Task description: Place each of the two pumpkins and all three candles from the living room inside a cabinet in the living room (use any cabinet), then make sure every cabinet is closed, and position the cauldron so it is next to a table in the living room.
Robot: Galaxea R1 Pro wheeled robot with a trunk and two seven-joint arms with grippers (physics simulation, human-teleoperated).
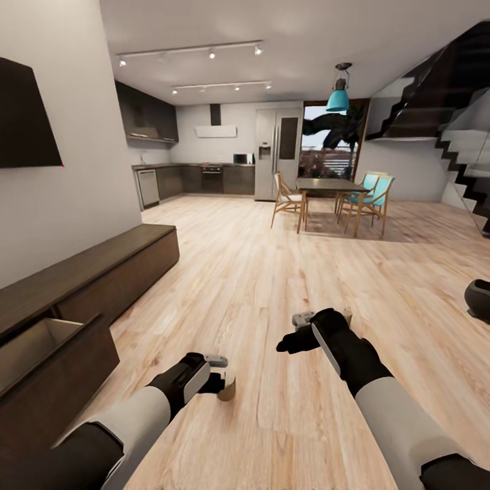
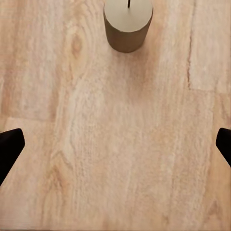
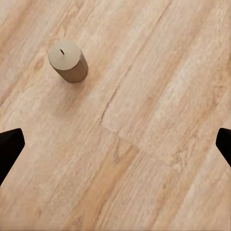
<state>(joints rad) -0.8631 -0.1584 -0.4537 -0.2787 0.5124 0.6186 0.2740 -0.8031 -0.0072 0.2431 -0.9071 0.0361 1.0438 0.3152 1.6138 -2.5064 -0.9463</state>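
Observation:
Two beige candles stand upright on the wooden floor. One candle sits just beyond my left gripper, which hangs open above the floor. Past my right gripper, also open and holding nothing, the other candle peeks out. The long dark cabinet runs along the left wall, and its near compartment is open with nothing showing inside. The black cauldron sits on the floor at the right edge. The pumpkins and the table are out of view.
A dining table with wooden and teal chairs stands further back, and the kitchen lies behind it. A staircase rises at the right. Open floor lies between the cabinet and the cauldron.

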